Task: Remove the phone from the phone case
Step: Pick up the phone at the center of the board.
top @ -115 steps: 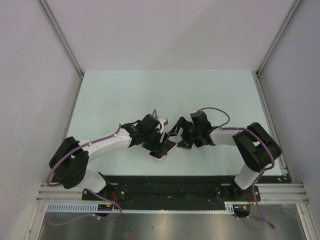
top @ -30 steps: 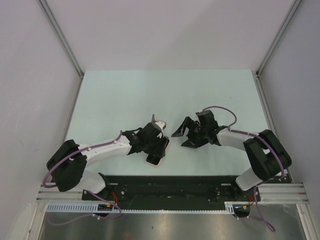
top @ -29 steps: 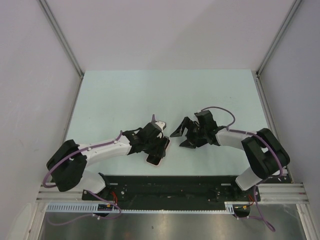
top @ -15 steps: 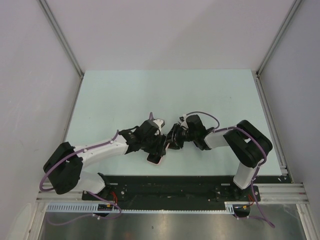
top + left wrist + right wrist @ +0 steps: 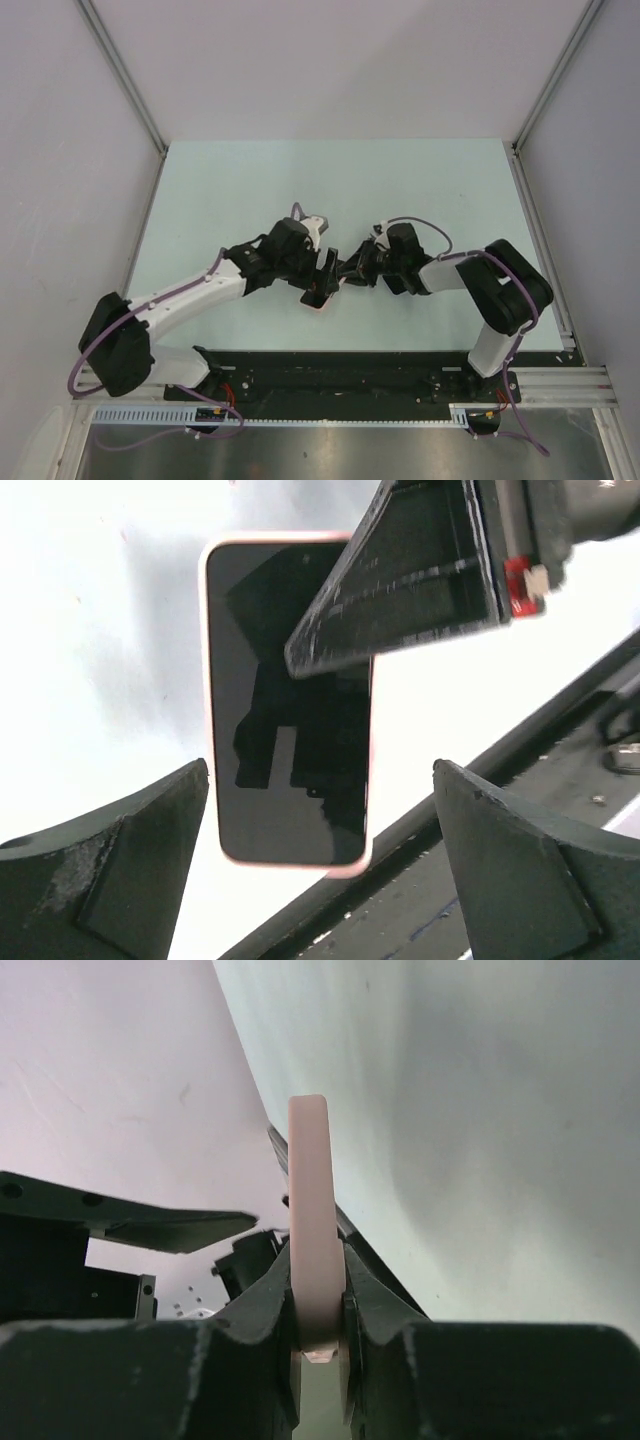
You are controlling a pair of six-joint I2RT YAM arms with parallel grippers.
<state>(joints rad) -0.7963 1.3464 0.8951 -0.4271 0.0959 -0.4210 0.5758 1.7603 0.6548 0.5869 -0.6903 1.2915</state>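
Observation:
The phone [image 5: 280,680], black screen facing my left gripper, is held up in a pink phone case [image 5: 290,861] near the table's front edge [image 5: 316,303]. My right gripper [image 5: 317,1260] is shut on the case [image 5: 308,1160], pinching one long edge between its fingers [image 5: 420,580]; the case stands edge-on in the right wrist view. My left gripper [image 5: 320,770] hangs open above the phone's near end, a finger on each side and neither touching it. From above, the left gripper [image 5: 320,272] and right gripper [image 5: 347,273] meet over the phone.
The pale table [image 5: 300,190] is walled on both sides and at the back. A black mounting rail [image 5: 350,370] runs along the near edge, just past the phone's end [image 5: 500,810]. Purple cables loop off both arms.
My right gripper swung left to the phone and shut on the case's edge. My left gripper opened wider and rose away from the phone.

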